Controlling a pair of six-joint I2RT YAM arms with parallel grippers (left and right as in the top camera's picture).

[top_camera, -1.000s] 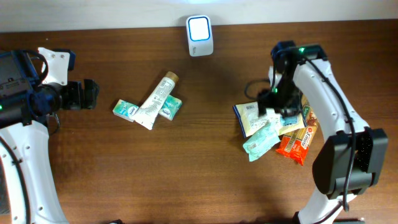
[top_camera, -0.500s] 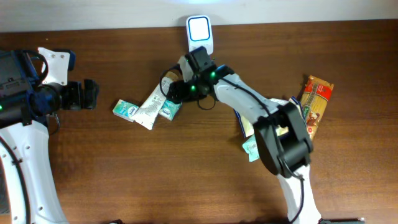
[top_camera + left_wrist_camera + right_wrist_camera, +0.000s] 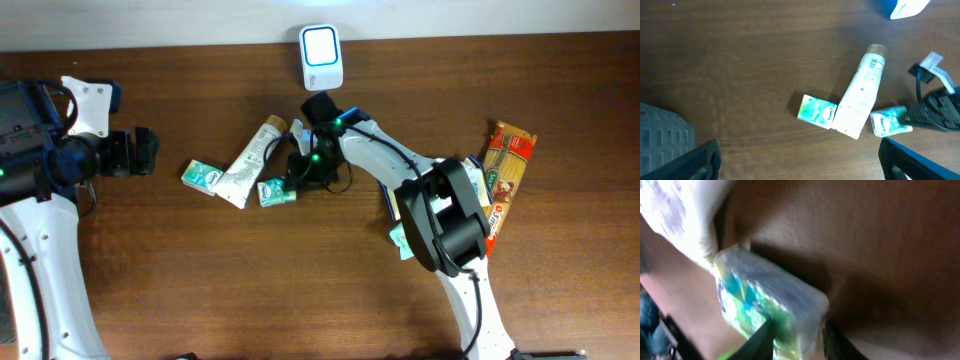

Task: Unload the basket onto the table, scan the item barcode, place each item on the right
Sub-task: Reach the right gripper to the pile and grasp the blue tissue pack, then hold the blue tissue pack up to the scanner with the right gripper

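Green and white, the little box (image 3: 277,193) lies on the brown tabletop (image 3: 150,290) near the middle of the overhead frame, just right of the long white tube (image 3: 250,160). The right end effector (image 3: 303,174) has its two fingers (image 3: 760,342) part open at one end of that box. It is not pinched yet. The left end effector (image 3: 150,152) waits far off at the left edge, wide open and holding nothing.

I think the hold will be the weak spot. With so little of the box between the fingers, it could twist or slip out when it goes up and fall onto the wood. The tube is very close, so a crooked lift could knock it too. The scanner (image 3: 321,45) stands at the top middle of the frame. I can't see a barcode on the box, so it might face the wrong way, and then the scanner would read nothing.
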